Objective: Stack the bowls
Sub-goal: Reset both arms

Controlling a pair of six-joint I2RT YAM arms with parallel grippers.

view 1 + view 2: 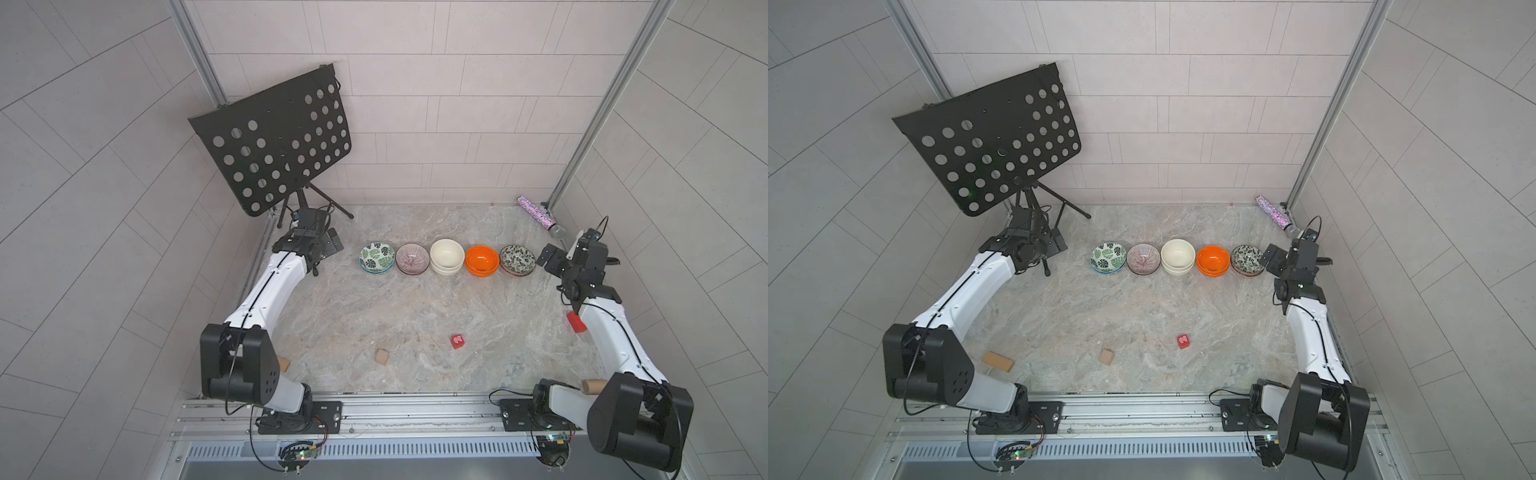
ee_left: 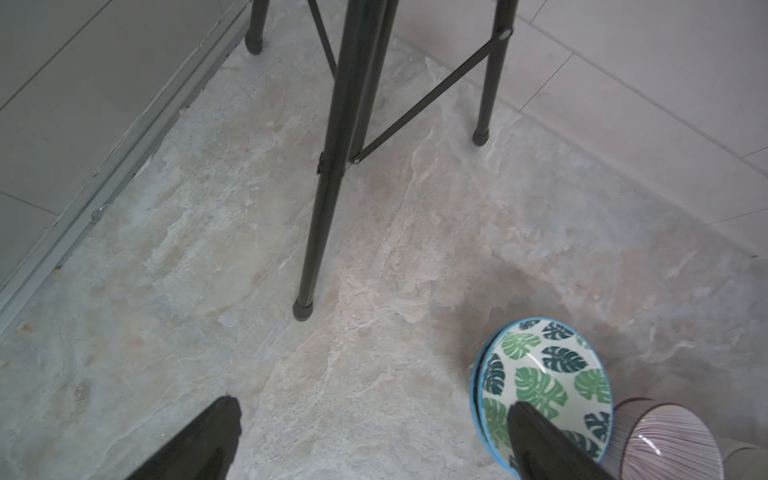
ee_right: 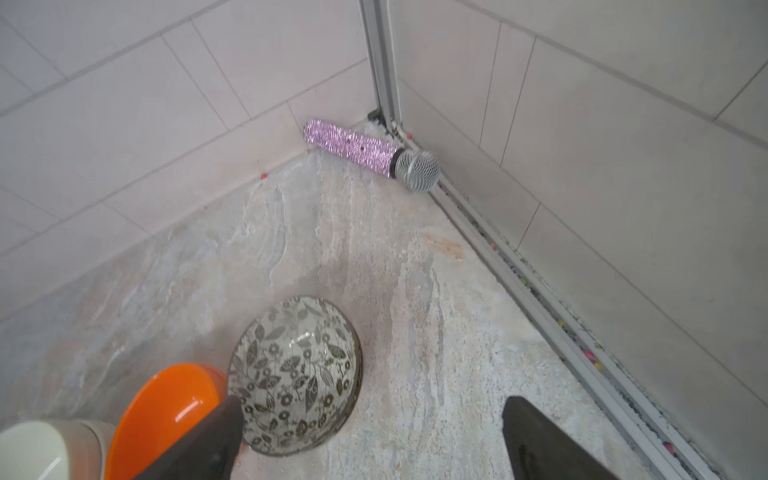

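Right tool point(image 3: 374, 405), jaws apart, beside leaf-patterned bowl point(image 3: 295, 374) and orange bowl point(image 3: 166, 411); microphone point(image 3: 370, 151) in corner.

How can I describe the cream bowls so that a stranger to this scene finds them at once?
On the stone-look table, five bowl stacks stand in a row toward the far wall, between the music stand and the microphone. The cream bowls are the middle stack, with purple bowls on one side and orange bowls on the other. They alone are pale and without pattern.

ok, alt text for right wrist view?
Right gripper, jaws open, above the tabletop beside a black-and-white leaf-patterned bowl. Orange bowl and cream bowl to its left; glittery pink microphone in the corner.
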